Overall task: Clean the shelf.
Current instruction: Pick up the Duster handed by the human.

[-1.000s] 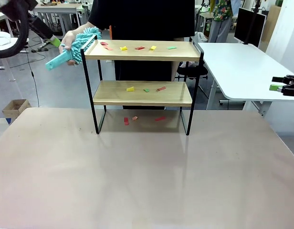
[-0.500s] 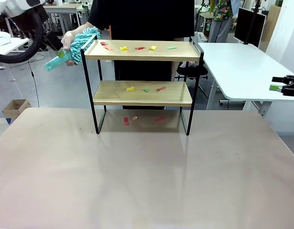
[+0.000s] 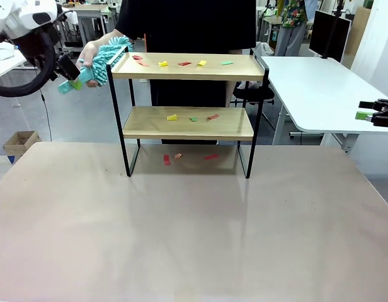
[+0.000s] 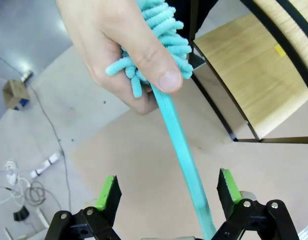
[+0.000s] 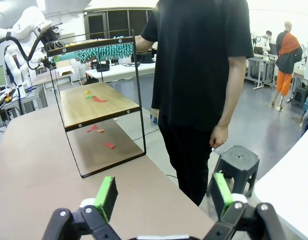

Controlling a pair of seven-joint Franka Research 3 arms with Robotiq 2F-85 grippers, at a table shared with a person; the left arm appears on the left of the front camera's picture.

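The shelf [image 3: 188, 74] stands nearby, right of the left hand [image 3: 70, 77].

the shelf [image 3: 188, 74] has pale wooden boards in a black frame. scraps [image 3: 163, 63] on it are red, yellow and green; those on the beige-grey surface [image 3: 194, 239] are red and orange. the duster [image 3: 108, 56] is turquoise all over. the person's shirt [image 3: 188, 25] is black. the left arm's fingers [image 4: 107, 192] are black with green pads.

I am counting one black-framed two-tier wooden shelf [image 3: 232, 124], one fluffy teal duster [image 3: 109, 55], and small coloured paper scraps [image 3: 172, 117]: about six up top, three midway, three on the table [image 3: 181, 239].
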